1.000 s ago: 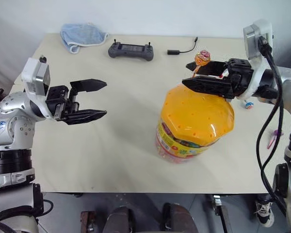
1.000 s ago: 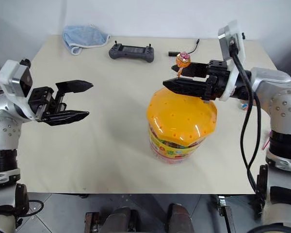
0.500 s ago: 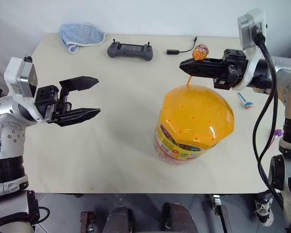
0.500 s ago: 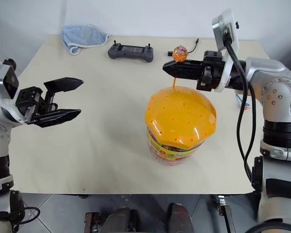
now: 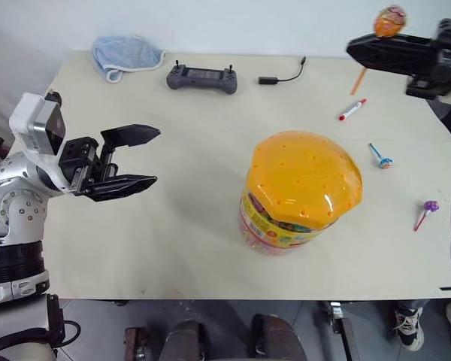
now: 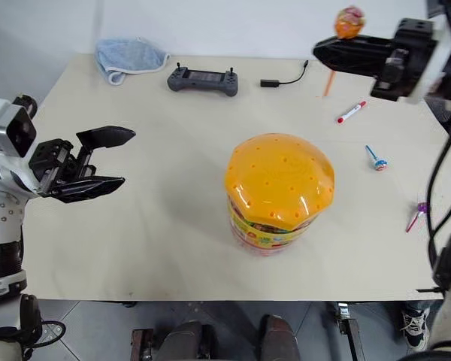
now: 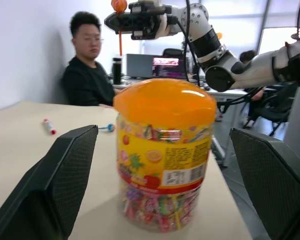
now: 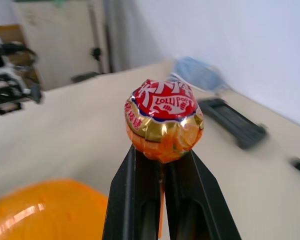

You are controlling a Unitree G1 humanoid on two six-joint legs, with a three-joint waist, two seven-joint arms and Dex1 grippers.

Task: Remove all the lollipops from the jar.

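Table (image 5: 173,226) is carrying the jar (image 5: 301,192) right of centre, orange lid on, and it isn't shifting between frames. Right gripper (image 6: 327,51) is clamped on the stick of the orange lollipop (image 6: 349,21) and is swinging it up and off to the far right; a second ago it was sitting just over the lid with the stick in a hole, so that candy is now clear of the jar and hanging above the far-right table edge. Left gripper (image 5: 146,158) is hovering on the left, claw apart, holding nothing. Blue lollipop (image 5: 380,156) and purple lollipop (image 5: 425,210) are lying on the table right of the jar. Reading this as the last pull, only the set-down pending.
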